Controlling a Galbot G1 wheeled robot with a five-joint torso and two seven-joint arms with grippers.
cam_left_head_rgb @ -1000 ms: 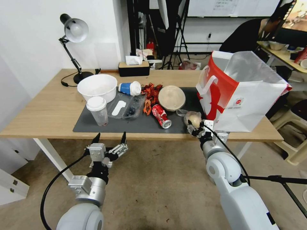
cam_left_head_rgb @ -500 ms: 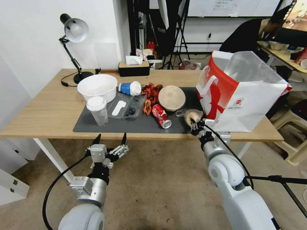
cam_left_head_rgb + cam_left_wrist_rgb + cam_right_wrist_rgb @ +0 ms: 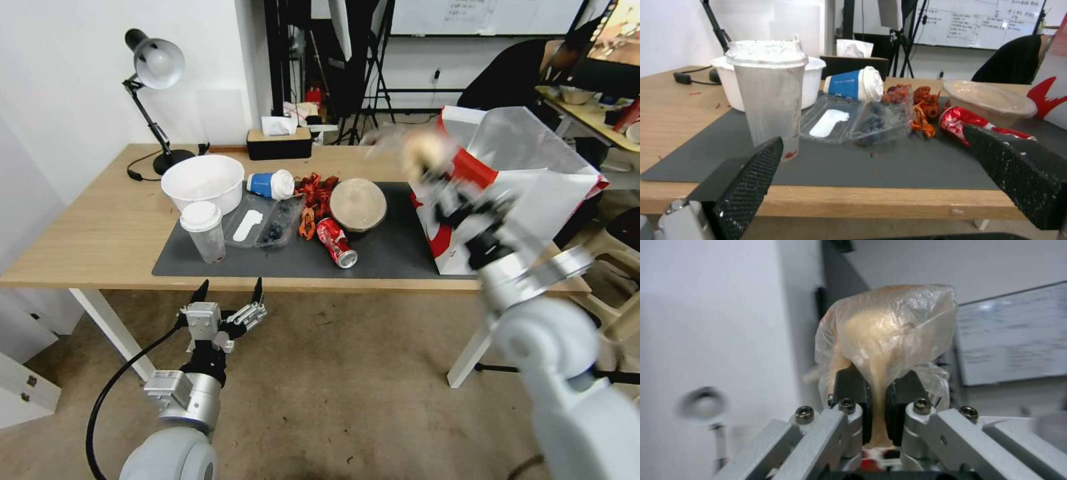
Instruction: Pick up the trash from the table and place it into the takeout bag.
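Right gripper [image 3: 437,175] raised high above the table [image 3: 87,227], arm stretched up and forward, blurred by motion, beside the near upper rim of the red and white takeout bag [image 3: 533,207]. Its two fingers [image 3: 853,390] are clenched on a bun in clear plastic [image 3: 887,330], squeezing the wrap at its lower end so the bun bulges above the fingertips; in the head view the bun [image 3: 423,150] sits at the top of the gripper, level with the bag's open mouth.

Left gripper [image 3: 227,290] hangs low in front of the table's near edge, a little above tabletop height, its black fingers [image 3: 746,176] spread wide and holding nothing.

On the dark grey mat [image 3: 373,257] lie a crushed red can [image 3: 337,241], a round beige lidded container [image 3: 358,204], red scraps [image 3: 315,197], a clear plastic tray [image 3: 265,221], a tipped blue-and-white cup [image 3: 270,185] and an upright white-lidded clear cup [image 3: 203,230]. A white bowl [image 3: 202,181] stands behind them, a desk lamp [image 3: 155,87] at the far left corner.
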